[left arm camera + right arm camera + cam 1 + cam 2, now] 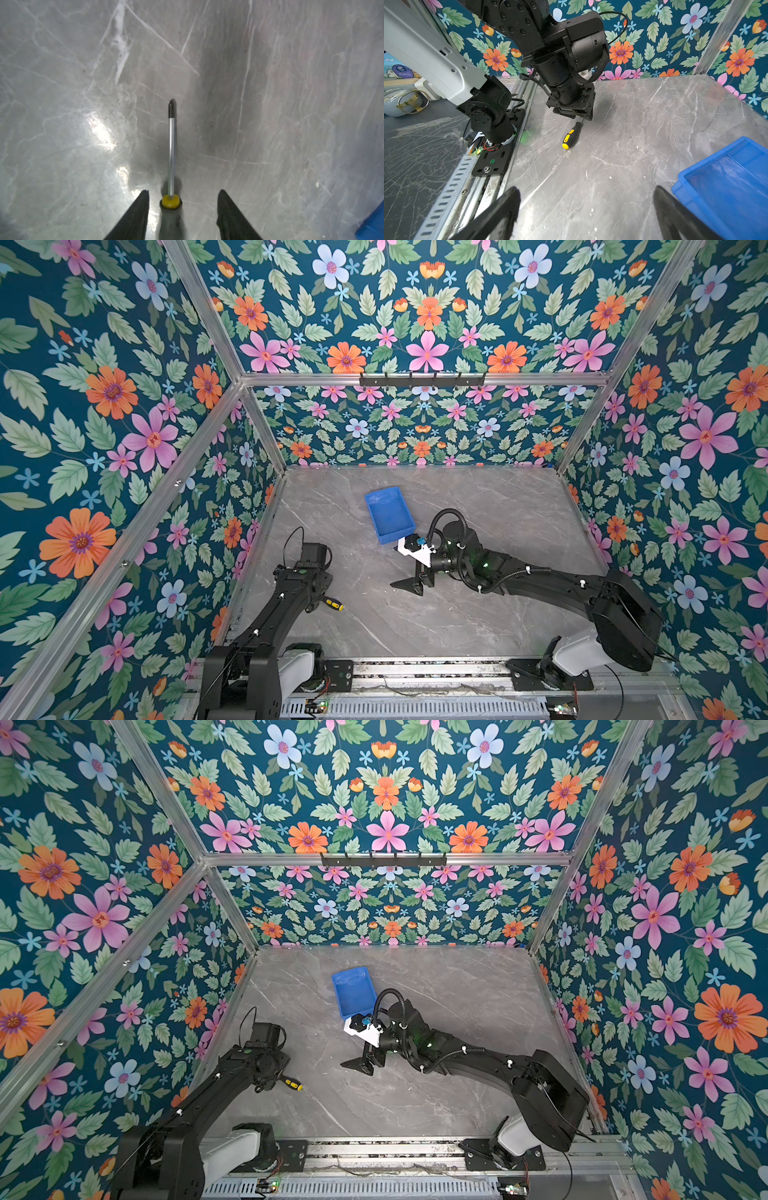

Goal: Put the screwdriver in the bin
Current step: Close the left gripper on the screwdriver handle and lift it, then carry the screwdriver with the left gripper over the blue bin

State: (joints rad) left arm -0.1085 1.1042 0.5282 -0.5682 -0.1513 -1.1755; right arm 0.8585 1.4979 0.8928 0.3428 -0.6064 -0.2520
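The screwdriver (570, 136), with a yellow-and-black handle, lies flat on the grey marble table at the near left in both top views (333, 605) (293, 1085). My left gripper (184, 192) stands open over it. The handle (170, 216) sits between the two black fingers with a gap on each side, and the thin shaft (171, 149) points away from the gripper. The blue bin (388, 514) (353, 992) sits empty near the table's middle. My right gripper (586, 188) is open and empty, low over the table just in front of the bin (726, 187).
An aluminium rail (415, 672) with both arm bases runs along the table's front edge. Floral walls close in the left, right and back. Bare marble (478, 506) stretches to the right of the bin and between the two grippers.
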